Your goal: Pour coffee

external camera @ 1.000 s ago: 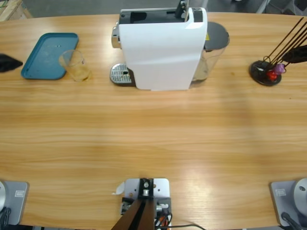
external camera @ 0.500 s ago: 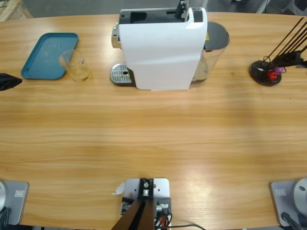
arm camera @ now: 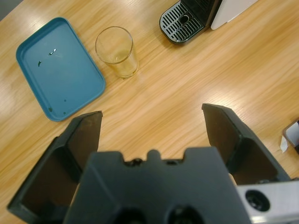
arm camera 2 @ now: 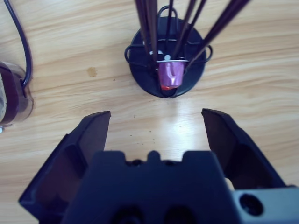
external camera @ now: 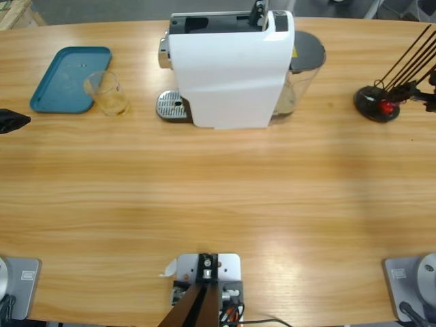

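My left gripper point(arm camera: 152, 123): jaws spread wide, holding nothing, touching nothing, hanging over bare table point(external camera: 218, 197). In the high view only its black tip point(external camera: 12, 120) shows at the left edge.

My right gripper point(arm camera 2: 156, 121): jaws likewise wide apart and empty, above the table just short of the capsule stand point(arm camera 2: 167, 63); its tip point(external camera: 426, 92) shows at the right edge of the high view.

Clear tumbler point(arm camera: 117, 51): upright, just beside the teal tray point(arm camera: 70, 84), apart from the machine's drip grille point(arm camera: 182, 21). Only a faint yellowish tint at its bottom; no coffee shows in it or elsewhere.

Teal tray: flat on the table, a few small specks on it.

Coffee machine point(external camera: 228, 71): white body, clear water tank point(external camera: 303, 75) at its right side.

Capsule stand: black round base, dark wire rods rising, one purple capsule point(arm camera 2: 170, 72) low among them.
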